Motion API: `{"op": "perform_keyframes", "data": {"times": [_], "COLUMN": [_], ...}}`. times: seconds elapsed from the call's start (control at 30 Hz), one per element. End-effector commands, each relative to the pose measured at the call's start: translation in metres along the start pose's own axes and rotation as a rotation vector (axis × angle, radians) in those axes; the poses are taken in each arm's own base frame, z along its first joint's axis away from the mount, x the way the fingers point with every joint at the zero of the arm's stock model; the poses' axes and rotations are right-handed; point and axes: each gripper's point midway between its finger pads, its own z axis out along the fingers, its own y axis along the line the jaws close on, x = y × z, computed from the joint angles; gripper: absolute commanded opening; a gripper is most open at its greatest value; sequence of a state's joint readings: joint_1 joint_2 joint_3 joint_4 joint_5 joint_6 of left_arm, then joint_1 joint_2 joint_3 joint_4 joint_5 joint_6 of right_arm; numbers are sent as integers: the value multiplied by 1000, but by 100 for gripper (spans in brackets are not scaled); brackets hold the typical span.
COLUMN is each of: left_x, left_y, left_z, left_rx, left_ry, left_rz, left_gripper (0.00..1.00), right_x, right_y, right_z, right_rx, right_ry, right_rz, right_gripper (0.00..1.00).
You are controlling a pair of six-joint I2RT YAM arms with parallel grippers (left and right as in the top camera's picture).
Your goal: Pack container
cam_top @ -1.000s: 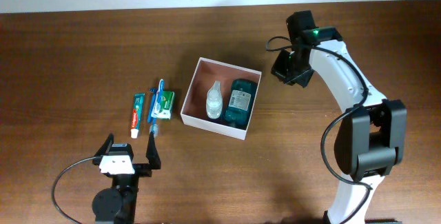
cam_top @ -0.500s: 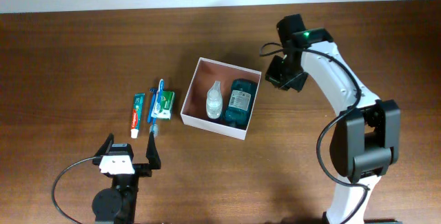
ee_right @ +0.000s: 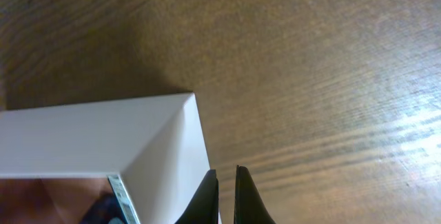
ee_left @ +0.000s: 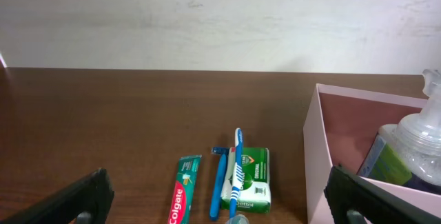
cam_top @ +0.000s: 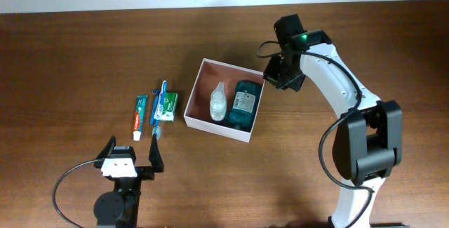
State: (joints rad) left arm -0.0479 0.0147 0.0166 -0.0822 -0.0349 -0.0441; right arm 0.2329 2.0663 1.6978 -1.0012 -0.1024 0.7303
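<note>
The container point(cam_top: 216, 129), a square shallow box with white walls and a reddish-brown inside, sits mid-table. In it lie a clear bottle point(cam_top: 218, 102) and a teal bottle point(cam_top: 244, 104). My right gripper point(cam_top: 271, 74) is shut and empty, just beside the container's far right corner. In the right wrist view its tips point(ee_right: 225, 173) hang by the white wall point(ee_right: 103, 138). My left gripper point(cam_top: 132, 156) rests open near the front edge, facing the toothpaste point(ee_left: 182, 200), toothbrush point(ee_left: 236, 165) and container wall point(ee_left: 317, 162); nothing is between its fingers point(ee_left: 76, 200).
Left of the container lie a toothpaste tube point(cam_top: 139, 117), a blue razor point(cam_top: 155, 112), a toothbrush point(cam_top: 162, 98) and a small green-and-white carton point(cam_top: 169, 106). A pale wall runs behind the table's far edge. The right arm's base point(cam_top: 365, 158) stands at the front right.
My right arm has swung left, bringing its shut gripper up to the container's far right corner. The left arm and all objects have stayed put.
</note>
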Motion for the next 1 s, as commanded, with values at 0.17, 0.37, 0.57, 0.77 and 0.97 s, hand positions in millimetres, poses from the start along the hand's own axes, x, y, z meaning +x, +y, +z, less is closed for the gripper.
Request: {"op": "perform_keyframes", "data": {"times": [0.17,0.37,0.57,0.77,0.97], "left_x": [2,2,2,2,2], "left_y": [2,2,3,2,2], "left_z": [0,0,0,0,0], "left_rx": [-12,-12,-12,-11,-12], "left_ry": [-2,-2,-2,-2,-2], "left_rz": [18,18,18,18,18], "left_gripper": [99,100,99,99,99], "right_x": [1,-2,-1,1,0], "right_y": [5,10,13,18,21], "right_z": [9,9,9,8,8], "right_rx": [-17,-43,-58,-85,-99], "right_ry": [13,3,10,26,22], "right_rz": [8,6,4,3,1], "right_gripper": [4,4,4,4,4]}}
